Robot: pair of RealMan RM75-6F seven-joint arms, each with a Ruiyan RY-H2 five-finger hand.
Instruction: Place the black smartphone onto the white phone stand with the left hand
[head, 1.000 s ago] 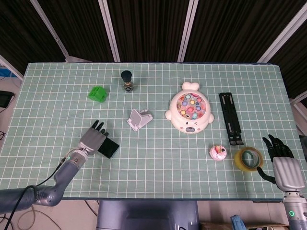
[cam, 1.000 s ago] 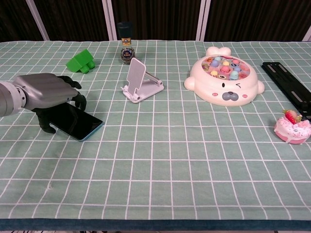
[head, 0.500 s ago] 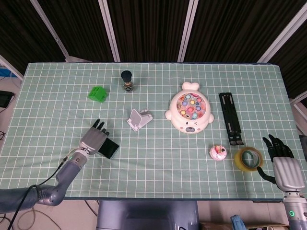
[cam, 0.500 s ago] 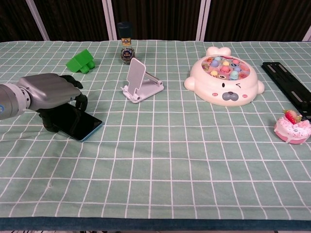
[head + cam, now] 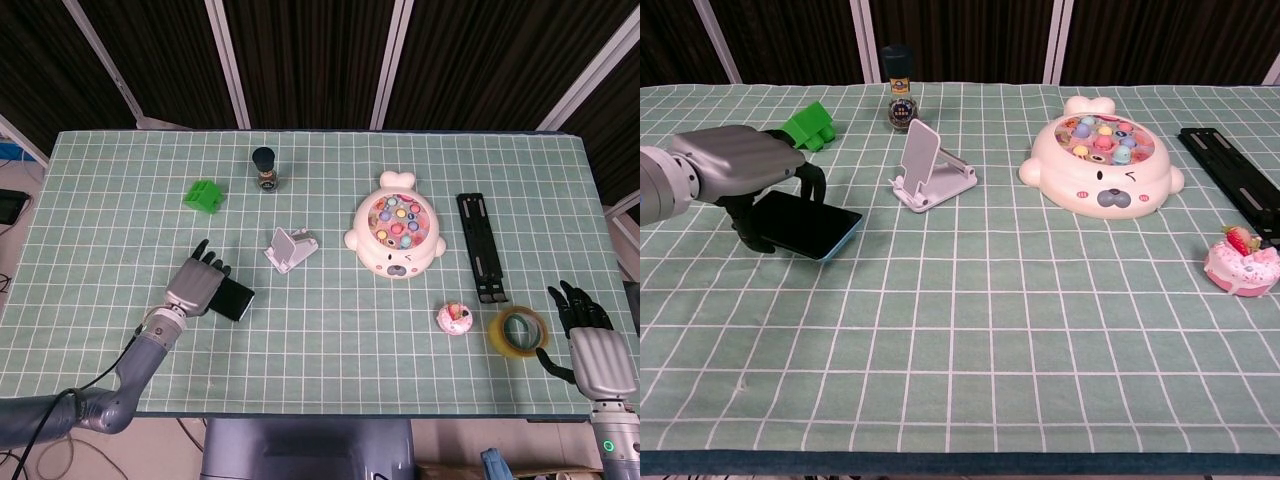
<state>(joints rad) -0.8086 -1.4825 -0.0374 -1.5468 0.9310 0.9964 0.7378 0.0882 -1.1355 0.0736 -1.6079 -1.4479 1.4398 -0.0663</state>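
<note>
The black smartphone (image 5: 236,299) (image 5: 812,224) sits in my left hand (image 5: 196,285) (image 5: 737,172), which grips its left end with fingers over the top and thumb below. In the chest view the phone looks tilted and slightly off the mat. The white phone stand (image 5: 290,248) (image 5: 930,168) stands up and to the right of the phone, apart from it, with nothing on it. My right hand (image 5: 592,345) hovers over the table's front right corner with its fingers spread and holding nothing. It does not show in the chest view.
A green block (image 5: 204,195) (image 5: 808,125) and a dark shaker bottle (image 5: 264,169) (image 5: 898,88) lie behind the left hand. A white fishing toy (image 5: 396,225) (image 5: 1100,160), a black folded bracket (image 5: 482,247), a pink donut (image 5: 455,318) (image 5: 1241,260) and a tape roll (image 5: 518,330) fill the right half.
My left hand has closed around the phone and carried it a little right and toward the stand, raising it from the mat. The right hand has not moved.
</note>
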